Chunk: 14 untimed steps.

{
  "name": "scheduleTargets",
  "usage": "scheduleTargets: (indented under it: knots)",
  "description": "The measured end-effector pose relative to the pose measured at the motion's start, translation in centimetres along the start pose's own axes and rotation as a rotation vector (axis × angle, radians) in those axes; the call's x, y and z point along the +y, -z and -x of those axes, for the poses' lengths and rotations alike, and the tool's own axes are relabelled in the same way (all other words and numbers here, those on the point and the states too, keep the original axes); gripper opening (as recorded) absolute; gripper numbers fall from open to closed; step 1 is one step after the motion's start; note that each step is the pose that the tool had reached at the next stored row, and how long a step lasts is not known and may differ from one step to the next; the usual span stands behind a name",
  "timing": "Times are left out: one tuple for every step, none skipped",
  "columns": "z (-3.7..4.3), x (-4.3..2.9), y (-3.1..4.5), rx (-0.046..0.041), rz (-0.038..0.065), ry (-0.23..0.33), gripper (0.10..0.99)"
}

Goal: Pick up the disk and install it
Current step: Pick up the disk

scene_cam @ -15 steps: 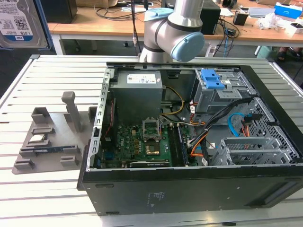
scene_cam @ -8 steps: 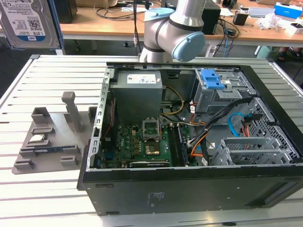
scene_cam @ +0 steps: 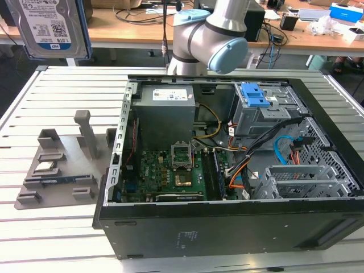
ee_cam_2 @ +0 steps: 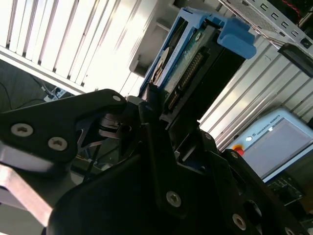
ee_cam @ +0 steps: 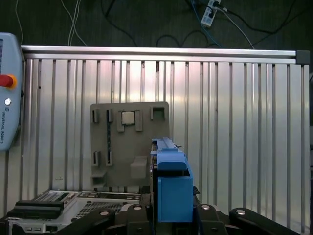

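Disk (scene_cam: 52, 25), flat silver, blue-bracketed, clamped between fingers (ee_cam_2: 159, 161).

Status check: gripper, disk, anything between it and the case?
Gripper shut on the disk, held upright above the table. Not installed; apart from the drive cage in the open case. Cables lie beside the cage.

Disk (scene_cam: 51, 25): silver, white-and-blue barcode label, blue bracket. Gripper (ee_cam: 173, 213): black. Arm (scene_cam: 210, 34): silver, pale blue caps. Table (scene_cam: 57, 239): silver, ribbed stripes. Tray (scene_cam: 62, 170): grey. Case (scene_cam: 227, 227): black. Inside: green board (scene_cam: 170, 176), blue latch (scene_cam: 254, 95), orange wires (scene_cam: 236, 176), blue cable (scene_cam: 278, 149).
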<state>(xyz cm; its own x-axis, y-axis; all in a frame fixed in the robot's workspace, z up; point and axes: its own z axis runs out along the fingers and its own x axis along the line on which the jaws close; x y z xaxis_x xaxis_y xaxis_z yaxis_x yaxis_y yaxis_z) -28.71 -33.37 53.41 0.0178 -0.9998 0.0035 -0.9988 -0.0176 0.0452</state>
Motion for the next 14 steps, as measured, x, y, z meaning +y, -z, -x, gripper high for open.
scheduleTargets:
  knots:
    - [-0.01, -0.31, 0.01, 0.0000, 0.000, 0.000, 0.365]
    - [-0.01, -0.60, 0.02, 0.0000, 0.000, 0.000, 0.365]
    - [-0.02, -0.96, 0.05, 0.0000, 0.000, 0.000, 0.365]
    - [-0.02, -1.26, 0.06, 0.0000, 0.000, 0.000, 0.365]
    - [-0.03, -1.59, 0.08, 0.0000, 0.000, 0.000, 0.365]
    - [-0.04, -1.89, 0.09, 0.0001, 0.000, 0.000, 0.365]
    - [-0.04, -2.33, 0.11, 0.0000, 0.000, 0.000, 0.365]
    - [-0.05, -2.65, 0.12, 0.0000, 0.000, 0.000, 0.365]
    - [-0.06, -3.24, 0.14, 0.0000, 0.000, 0.000, 0.365]
    - [-0.07, -3.86, 0.18, 0.0001, 0.000, 0.000, 0.365]
    - [-0.08, -4.33, 0.20, 0.0001, 0.000, 0.000, 0.365]
    - [-0.08, -4.61, 0.21, 0.0001, 0.000, 0.000, 0.365]
    - [-0.09, -5.02, 0.22, 0.0000, 0.000, 0.000, 0.365]
    - [-0.09, -5.37, 0.24, 0.0000, 0.000, 0.000, 0.365]
